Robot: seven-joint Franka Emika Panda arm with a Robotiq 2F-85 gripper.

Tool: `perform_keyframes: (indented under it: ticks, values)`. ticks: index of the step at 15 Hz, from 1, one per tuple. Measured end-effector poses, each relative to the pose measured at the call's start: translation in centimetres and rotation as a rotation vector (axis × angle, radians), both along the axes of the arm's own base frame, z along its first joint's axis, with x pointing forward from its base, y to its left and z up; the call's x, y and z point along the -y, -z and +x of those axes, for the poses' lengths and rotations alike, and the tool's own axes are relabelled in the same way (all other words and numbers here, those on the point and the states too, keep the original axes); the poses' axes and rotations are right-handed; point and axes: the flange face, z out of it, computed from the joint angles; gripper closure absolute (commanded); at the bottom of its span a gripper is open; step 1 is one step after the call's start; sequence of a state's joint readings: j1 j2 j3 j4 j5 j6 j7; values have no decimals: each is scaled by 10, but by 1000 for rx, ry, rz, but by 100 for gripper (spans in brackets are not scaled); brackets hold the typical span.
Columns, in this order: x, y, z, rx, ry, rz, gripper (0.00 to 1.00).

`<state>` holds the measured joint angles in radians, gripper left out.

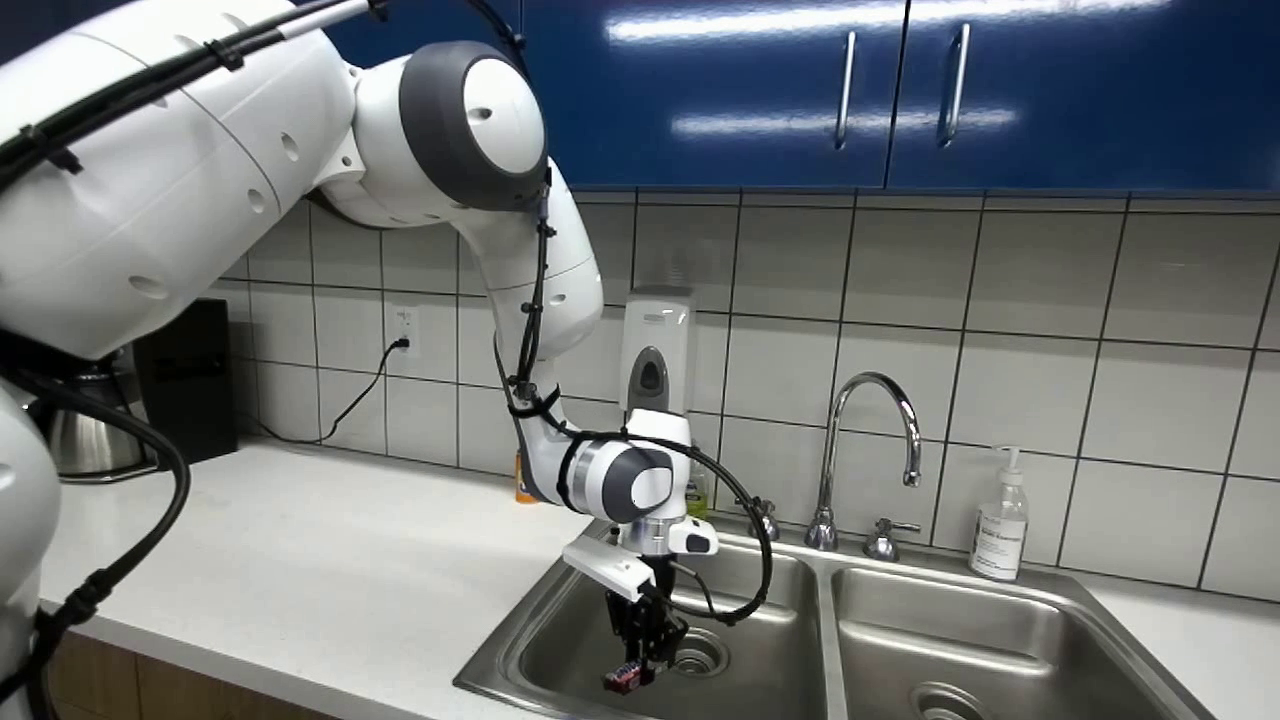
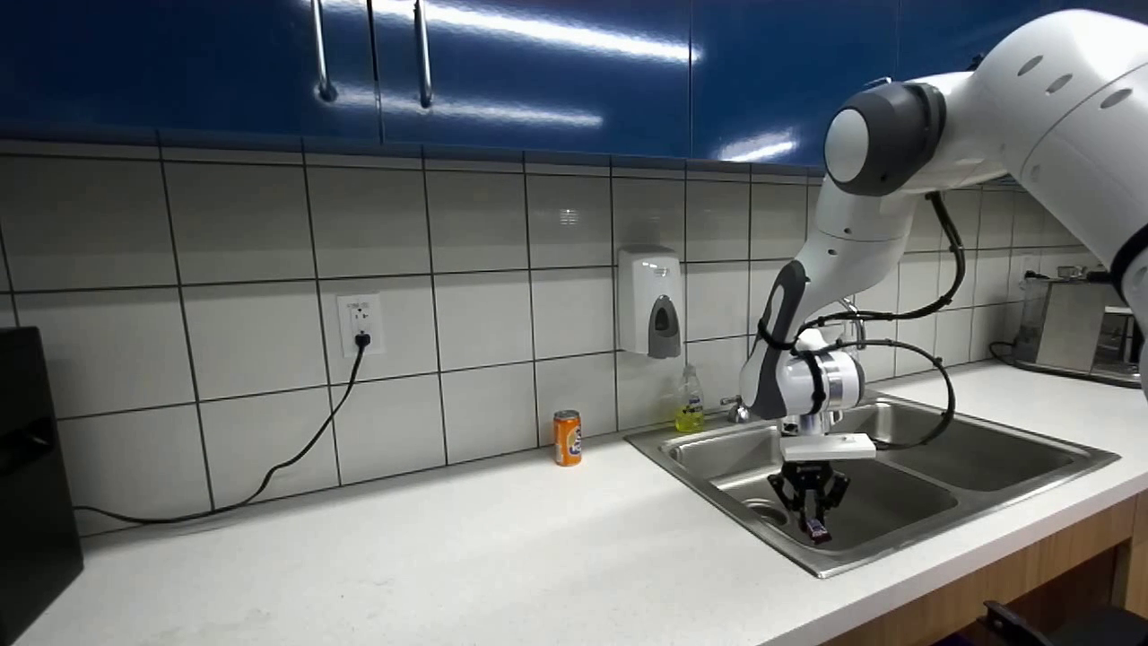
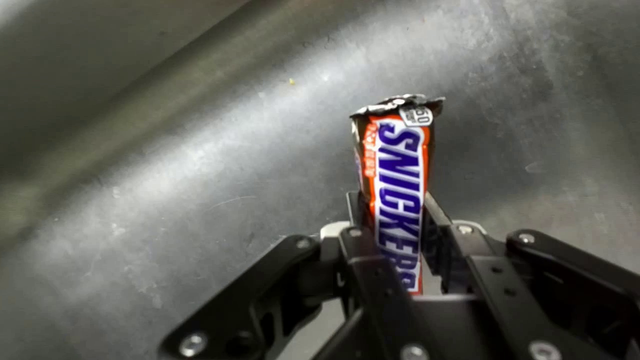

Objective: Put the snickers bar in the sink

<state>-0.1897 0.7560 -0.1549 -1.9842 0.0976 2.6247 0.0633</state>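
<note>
The snickers bar (image 3: 400, 170) is a small brown wrapped candy bar with blue, white and orange lettering. My gripper (image 3: 391, 205) is shut on it, one finger along each side, and its far end sticks out past the fingertips. In both exterior views the gripper (image 1: 648, 665) (image 2: 812, 519) points down over the left-hand basin, with the bar (image 1: 622, 679) (image 2: 818, 532) at its tips. The steel sink (image 1: 500, 660) (image 2: 717, 500) lies below, and its metal fills the wrist view (image 3: 200, 170). I cannot tell the gap between bar and basin floor.
A chrome faucet (image 1: 830, 450) and its handles stand behind the basins. A round drain (image 1: 700, 652) is close to the gripper. An orange can (image 2: 567, 438), a dish soap bottle (image 2: 690, 404) and a pump bottle (image 1: 1000, 530) stand along the wall.
</note>
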Motion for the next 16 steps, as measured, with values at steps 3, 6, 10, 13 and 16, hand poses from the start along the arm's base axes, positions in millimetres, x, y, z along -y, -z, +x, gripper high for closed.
perform_keyframes:
  ticks: [3, 6, 10, 13, 16]
  values:
    - [1, 14, 2, -11, 0, -1, 93]
    - [2, 24, 5, -17, -1, -3, 93]
    - [3, 31, 8, -18, -3, -6, 93]
    - [3, 34, 10, -17, -4, -7, 47]
    - [4, 35, 12, -16, -2, -9, 25]
